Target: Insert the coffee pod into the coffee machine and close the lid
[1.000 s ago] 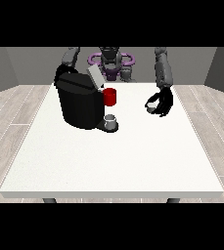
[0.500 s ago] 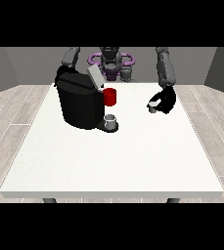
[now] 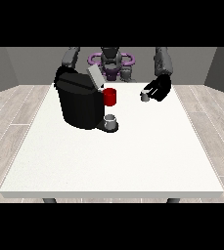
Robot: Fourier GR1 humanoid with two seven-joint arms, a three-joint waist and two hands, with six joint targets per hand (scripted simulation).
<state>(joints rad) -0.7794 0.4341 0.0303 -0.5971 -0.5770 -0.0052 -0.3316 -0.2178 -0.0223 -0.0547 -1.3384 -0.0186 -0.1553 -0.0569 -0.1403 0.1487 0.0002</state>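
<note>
Front view: white tabletop (image 3: 133, 161), robot at far edge
Coffee machine (image 3: 79, 102): black, far left of tabletop, grey lid (image 3: 95, 77) tilted up and open
Red part (image 3: 110, 96): on the machine's right side
Grey cup (image 3: 111, 120): on the machine's base, below the red part
Coffee pod (image 3: 145, 96): small, grey, far right, clear of the machine
Robot hand at the view's right (image 3: 158, 89): fingers curled round the pod, raised above the tabletop
Robot hand at the view's left: hidden behind the machine

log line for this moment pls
hand at view's right: holds small grey coffee pod | black coffee machine: lid up | red part: on machine
</note>
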